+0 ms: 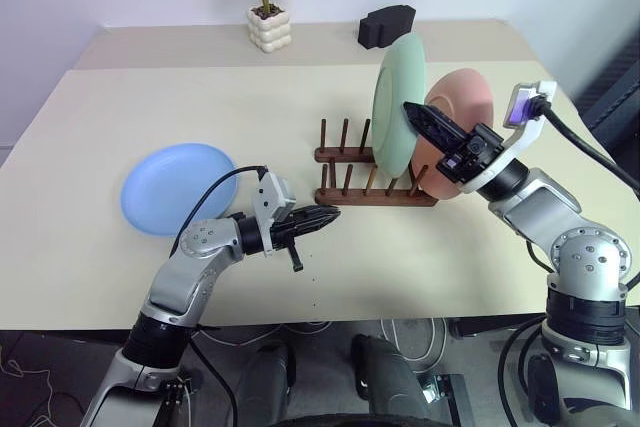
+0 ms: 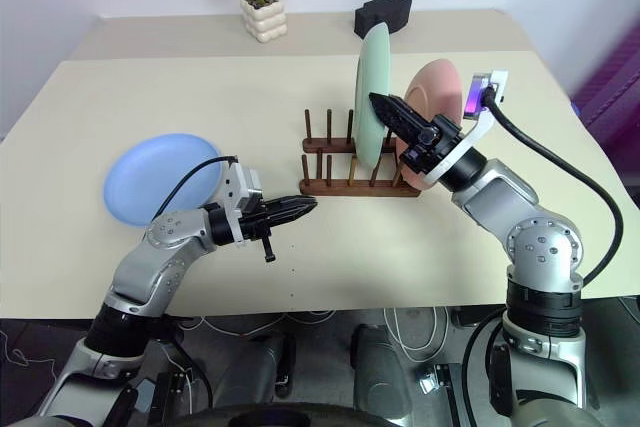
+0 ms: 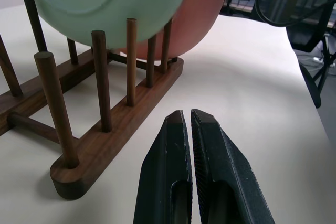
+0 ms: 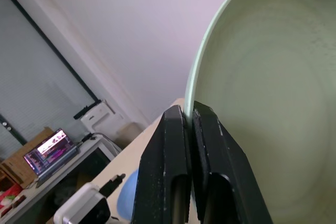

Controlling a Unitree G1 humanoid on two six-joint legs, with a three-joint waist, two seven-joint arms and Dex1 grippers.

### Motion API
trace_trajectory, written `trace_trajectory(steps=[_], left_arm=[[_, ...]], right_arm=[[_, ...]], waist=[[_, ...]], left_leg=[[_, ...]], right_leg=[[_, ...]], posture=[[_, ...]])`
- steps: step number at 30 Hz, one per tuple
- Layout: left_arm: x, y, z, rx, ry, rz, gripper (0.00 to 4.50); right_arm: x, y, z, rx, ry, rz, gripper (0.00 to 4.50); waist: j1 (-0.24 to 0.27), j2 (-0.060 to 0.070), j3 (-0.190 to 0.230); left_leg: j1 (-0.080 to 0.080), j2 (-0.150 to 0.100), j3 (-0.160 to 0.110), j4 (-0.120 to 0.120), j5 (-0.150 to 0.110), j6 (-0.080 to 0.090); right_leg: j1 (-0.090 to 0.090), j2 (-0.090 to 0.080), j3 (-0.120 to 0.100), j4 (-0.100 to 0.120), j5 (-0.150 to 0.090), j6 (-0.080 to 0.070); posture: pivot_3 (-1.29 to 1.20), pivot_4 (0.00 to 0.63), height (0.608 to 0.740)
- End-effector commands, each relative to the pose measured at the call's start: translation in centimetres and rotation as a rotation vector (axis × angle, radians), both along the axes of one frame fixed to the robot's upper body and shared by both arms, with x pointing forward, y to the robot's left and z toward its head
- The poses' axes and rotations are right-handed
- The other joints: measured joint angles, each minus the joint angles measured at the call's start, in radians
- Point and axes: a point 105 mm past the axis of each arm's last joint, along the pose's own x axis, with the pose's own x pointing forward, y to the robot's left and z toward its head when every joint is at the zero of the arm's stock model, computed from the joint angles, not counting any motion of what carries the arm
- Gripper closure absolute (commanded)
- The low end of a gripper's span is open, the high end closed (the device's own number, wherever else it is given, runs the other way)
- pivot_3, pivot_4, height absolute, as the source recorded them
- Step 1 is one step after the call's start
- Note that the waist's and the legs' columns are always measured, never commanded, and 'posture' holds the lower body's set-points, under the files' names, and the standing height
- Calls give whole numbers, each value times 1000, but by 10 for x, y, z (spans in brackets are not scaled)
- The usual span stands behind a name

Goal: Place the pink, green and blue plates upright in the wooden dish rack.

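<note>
Rack: I see the wooden dish rack (image 1: 375, 182) dark reddish-brown.
Plates in rack: green plate (image 1: 398, 102), pink plate (image 1: 462, 112).
Left of rack: blue plate (image 1: 175, 187).
Tabletop (image 1: 150, 97): cream.
Pincers: black.

The cream worktop (image 1: 420, 277) carries the wooden dish rack (image 1: 375, 192); the blue plate (image 1: 177, 187) lies flat well left of it, a potted plant (image 1: 266, 7) and black object (image 1: 386, 25) behind.

The rack (image 1: 375, 179) was dark brown wood, smooth with a soft shine. The green plate (image 1: 398, 102), pink plate (image 1: 462, 117) and blue plate (image 1: 175, 186) looked like smooth, matt plastic. The table (image 1: 120, 117) was pale, flat and matt. The left gripper's fingers (image 3: 223, 166) were black with fine ridges inside.
</note>
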Motion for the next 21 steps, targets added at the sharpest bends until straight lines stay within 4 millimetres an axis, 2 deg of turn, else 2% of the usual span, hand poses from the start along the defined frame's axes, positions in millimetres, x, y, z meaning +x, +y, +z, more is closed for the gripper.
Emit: trace_trajectory(steps=[1, 8, 17, 21], left_arm=[[-3, -2, 11, -13, -55, -14, 4338], [-3, -3, 10, -11, -54, -18, 4338], [-3, -3, 11, -12, -53, -18, 4338], [-1, -1, 12, -11, -63, -3, 4338]], right_arm=[[-4, 2, 11, 16, -40, 14, 3520], [-3, 3, 19, -27, -85, -13, 47], [-12, 6, 43, -159, -240, -27, 47], [-13, 5, 54, -306, -361, -61, 47]], waist=[[0, 0, 0], [0, 0, 0], [0, 0, 0], [0, 0, 0]], left_leg=[[0, 0, 0, 0, 0, 0], [0, 0, 0, 0, 0, 0], [-2, 0, 0, 0, 0, 0], [-2, 0, 0, 0, 0, 0]], right_leg=[[0, 0, 0, 0, 0, 0], [0, 0, 0, 0, 0, 0], [-1, 0, 0, -1, 0, 0], [-2, 0, 0, -1, 0, 0]], posture=[[0, 150, 736], [0, 150, 736], [0, 150, 736], [0, 150, 736]])
